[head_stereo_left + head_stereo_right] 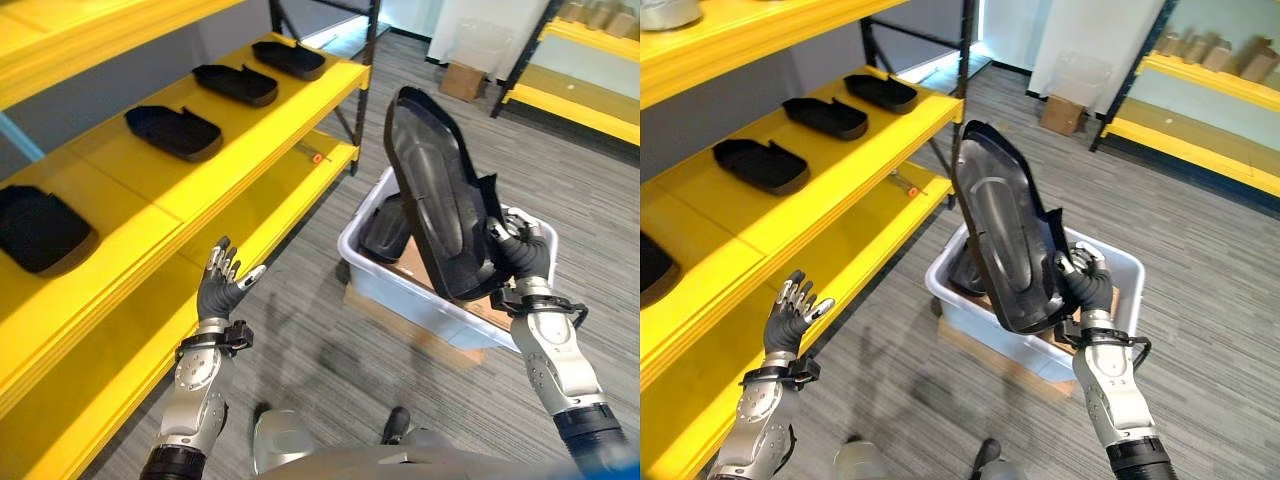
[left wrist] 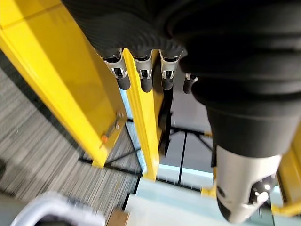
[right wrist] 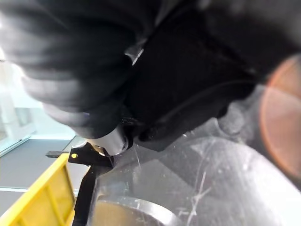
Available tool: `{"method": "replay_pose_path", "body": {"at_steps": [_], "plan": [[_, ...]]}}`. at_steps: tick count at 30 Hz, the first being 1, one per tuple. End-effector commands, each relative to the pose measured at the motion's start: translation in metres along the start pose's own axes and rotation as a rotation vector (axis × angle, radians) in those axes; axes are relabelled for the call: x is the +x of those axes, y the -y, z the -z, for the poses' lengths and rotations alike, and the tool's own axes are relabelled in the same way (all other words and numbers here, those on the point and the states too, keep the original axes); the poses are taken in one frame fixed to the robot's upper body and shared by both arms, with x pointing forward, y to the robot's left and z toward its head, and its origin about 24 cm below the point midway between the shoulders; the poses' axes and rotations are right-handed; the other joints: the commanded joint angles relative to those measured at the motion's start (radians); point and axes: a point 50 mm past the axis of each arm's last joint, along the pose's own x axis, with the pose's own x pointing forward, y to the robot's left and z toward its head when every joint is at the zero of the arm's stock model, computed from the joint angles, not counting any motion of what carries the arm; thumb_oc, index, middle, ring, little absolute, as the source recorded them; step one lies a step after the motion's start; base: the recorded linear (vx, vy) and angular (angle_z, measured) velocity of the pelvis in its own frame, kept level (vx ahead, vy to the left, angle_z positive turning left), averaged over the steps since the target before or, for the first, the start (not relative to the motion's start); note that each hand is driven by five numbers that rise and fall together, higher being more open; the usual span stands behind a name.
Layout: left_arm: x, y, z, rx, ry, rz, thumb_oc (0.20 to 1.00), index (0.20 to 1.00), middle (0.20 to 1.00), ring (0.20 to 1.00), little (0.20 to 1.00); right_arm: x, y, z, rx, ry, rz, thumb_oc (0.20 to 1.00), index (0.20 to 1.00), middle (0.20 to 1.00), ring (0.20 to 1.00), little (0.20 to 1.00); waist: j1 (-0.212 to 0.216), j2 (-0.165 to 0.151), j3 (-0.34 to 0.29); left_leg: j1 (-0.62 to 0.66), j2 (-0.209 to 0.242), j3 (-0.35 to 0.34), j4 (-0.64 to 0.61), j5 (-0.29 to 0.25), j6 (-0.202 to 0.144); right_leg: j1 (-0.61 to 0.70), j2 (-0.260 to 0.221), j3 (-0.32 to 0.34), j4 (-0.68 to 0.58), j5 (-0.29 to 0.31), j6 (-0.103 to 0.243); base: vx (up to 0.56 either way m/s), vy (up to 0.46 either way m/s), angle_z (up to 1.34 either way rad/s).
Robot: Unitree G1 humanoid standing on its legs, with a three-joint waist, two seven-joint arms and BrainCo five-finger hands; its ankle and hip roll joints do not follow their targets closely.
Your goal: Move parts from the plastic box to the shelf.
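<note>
A large black moulded part (image 1: pixel 437 195) — glossy, elongated, with a raised rim and a recessed oval centre — is held upright and tilted above the plastic box (image 1: pixel 425 296), its lower edge at the box's near right rim. The right hand (image 1: pixel 522 250) is clamped on that lower edge, fingers curled round it. The box is pale, translucent and rectangular with rounded corners; it sits on a flat piece of brown cardboard (image 1: pixel 400 322) on the grey striped carpet (image 1: pixel 330 350). Another dark rounded part (image 1: pixel 385 230) is seen inside the box at its left end. The left hand (image 1: pixel 222 283) is raised palm-forward beside the front edge of the shelf (image 1: pixel 150 215), fingers straight and spread, nothing held. The shelf is smooth yellow board on dark steel uprights; four matching black parts lie flat along the middle level — one (image 1: pixel 40 228) at the near end, then (image 1: pixel 172 131), (image 1: pixel 236 84), and the last (image 1: pixel 290 58) by the far corner. A small orange-ended object lies on the lower level near its front edge.
</note>
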Motion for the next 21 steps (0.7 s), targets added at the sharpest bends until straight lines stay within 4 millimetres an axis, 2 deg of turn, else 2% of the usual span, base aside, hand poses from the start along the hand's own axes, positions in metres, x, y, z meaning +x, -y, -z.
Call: {"method": "replay_pose_path", "body": {"at_steps": [1,2,4,6,8,11,12,14,15,16,17,18,19,20,21], "plan": [[-0.005,0.004,-0.010,0.022,0.066,0.056,1.000,1.000,1.000,1.000,1.000,0.009,0.005,-0.037,0.054,0.193,-0.004,0.200,0.200,0.200,0.200,0.200,0.011,0.039,-0.082,-0.015,0.008,-0.007,-0.047,0.039,0.037,-0.028,-0.005,0.017,0.087,-0.124,0.026,0.03,0.201,0.72],[-0.005,0.004,-0.010,0.022,0.065,0.057,1.000,1.000,1.000,1.000,1.000,0.008,0.005,-0.037,0.053,0.192,-0.002,0.200,0.200,0.200,0.200,0.200,0.011,0.038,-0.083,-0.014,0.006,-0.008,-0.051,0.042,0.038,-0.027,-0.007,0.015,0.086,-0.122,0.027,0.04,0.317,0.72],[-0.002,0.000,-0.021,0.076,0.112,0.075,1.000,1.000,1.000,1.000,1.000,0.010,0.003,-0.039,0.053,0.207,0.010,0.200,0.200,0.200,0.200,0.200,0.034,0.029,-0.097,-0.022,-0.070,-0.050,-0.088,0.025,0.066,-0.006,-0.080,-0.026,0.067,-0.057,0.073,0.07,0.460,1.19],[0.000,-0.002,-0.026,0.089,0.134,0.065,1.000,1.000,1.000,1.000,1.000,0.014,-0.003,-0.040,0.050,0.214,-0.002,0.200,0.200,0.200,0.200,0.200,0.048,0.025,-0.091,-0.029,-0.112,-0.067,-0.078,0.005,0.087,-0.008,-0.120,-0.018,0.066,-0.012,0.097,0.04,0.425,0.61],[0.002,-0.004,-0.034,0.112,0.171,0.059,1.000,1.000,1.000,1.000,1.000,0.018,-0.006,-0.043,0.057,0.233,0.022,0.200,0.200,0.200,0.200,0.200,0.072,0.014,-0.089,-0.051,-0.203,-0.102,-0.066,-0.026,0.129,0.006,-0.193,-0.022,0.072,0.062,0.132,0.05,0.482,0.27],[0.003,-0.004,-0.034,0.126,0.172,0.063,1.000,1.000,1.000,1.000,1.000,0.017,-0.006,-0.041,0.067,0.229,0.033,0.200,0.200,0.200,0.200,0.200,0.072,0.010,-0.093,-0.053,-0.226,-0.117,-0.071,-0.026,0.140,0.011,-0.208,-0.018,0.078,0.078,0.139,0.04,0.226,0.41],[0.005,-0.003,-0.037,0.141,0.183,0.067,1.000,1.000,1.000,1.000,1.000,0.015,-0.006,-0.039,0.073,0.222,0.038,0.200,0.200,0.200,0.200,0.200,0.059,0.003,-0.096,-0.065,-0.264,-0.151,-0.080,-0.005,0.165,-0.017,-0.211,0.057,0.108,0.113,0.118,0.02,0.224,0.76],[0.010,0.000,-0.039,0.139,0.196,0.078,1.000,1.000,1.000,1.000,1.000,0.011,-0.004,-0.035,0.086,0.206,0.043,0.200,0.200,0.200,0.200,0.200,0.022,0.016,-0.091,-0.054,-0.279,-0.201,-0.110,0.019,0.180,-0.080,-0.120,0.294,0.137,0.082,0.086,0.08,0.284,1.22],[0.015,0.009,-0.040,0.139,0.203,0.104,1.000,1.000,1.000,1.000,1.000,0.006,0.000,-0.033,0.108,0.200,0.055,0.200,0.200,0.200,0.200,0.200,-0.013,0.026,-0.078,-0.045,-0.292,-0.249,-0.128,0.043,0.190,-0.127,-0.006,0.446,0.174,0.019,0.063,0.15,0.314,1.39],[0.016,0.017,-0.038,0.129,0.198,0.134,1.000,1.000,1.000,1.000,1.000,0.000,0.006,-0.028,0.122,0.181,0.068,0.200,0.200,0.200,0.200,0.200,-0.037,0.026,-0.075,-0.035,-0.302,-0.277,-0.144,0.060,0.196,-0.145,0.106,0.486,0.172,-0.077,0.036,0.14,0.273,2.11],[0.015,0.019,-0.035,0.119,0.187,0.140,1.000,1.000,1.000,1.000,1.000,-0.002,0.008,-0.026,0.135,0.174,0.075,0.200,0.200,0.200,0.200,0.200,-0.044,0.017,-0.077,-0.030,-0.313,-0.291,-0.159,0.074,0.196,-0.154,0.167,0.491,0.159,-0.096,0.017,0.11,0.141,1.37],[0.013,0.019,-0.033,0.118,0.178,0.144,1.000,1.000,1.000,1.000,1.000,-0.005,0.011,-0.023,0.138,0.161,0.083,0.200,0.200,0.200,0.200,0.200,-0.047,0.012,-0.079,-0.027,-0.323,-0.301,-0.161,0.077,0.196,-0.157,0.199,0.495,0.146,-0.103,0.010,0.08,0.056,1.36],[0.010,0.018,-0.030,0.105,0.164,0.142,1.000,1.000,1.000,1.000,1.000,-0.009,0.012,-0.019,0.142,0.145,0.085,0.200,0.200,0.200,0.200,0.200,-0.053,-0.003,-0.086,-0.023,-0.345,-0.319,-0.165,0.083,0.200,-0.152,0.258,0.511,0.103,-0.096,-0.009,0.08,0.061,0.90],[0.007,0.019,-0.028,0.092,0.156,0.141,1.000,1.000,1.000,1.000,1.000,-0.012,0.012,-0.017,0.135,0.137,0.081,0.200,0.200,0.200,0.200,0.200,-0.058,-0.008,-0.087,-0.019,-0.362,-0.324,-0.162,0.083,0.204,-0.157,0.291,0.558,0.065,-0.080,-0.018,0.06,0.058,0.78],[0.007,0.019,-0.028,0.092,0.156,0.141,1.000,1.000,1.000,1.000,1.000,-0.012,0.012,-0.017,0.135,0.137,0.081,0.200,0.200,0.200,0.200,0.200,-0.058,-0.008,-0.087,-0.018,-0.362,-0.324,-0.162,0.082,0.204,-0.156,0.291,0.558,0.065,-0.080,-0.018,0.02,0.040,0.57]]}}
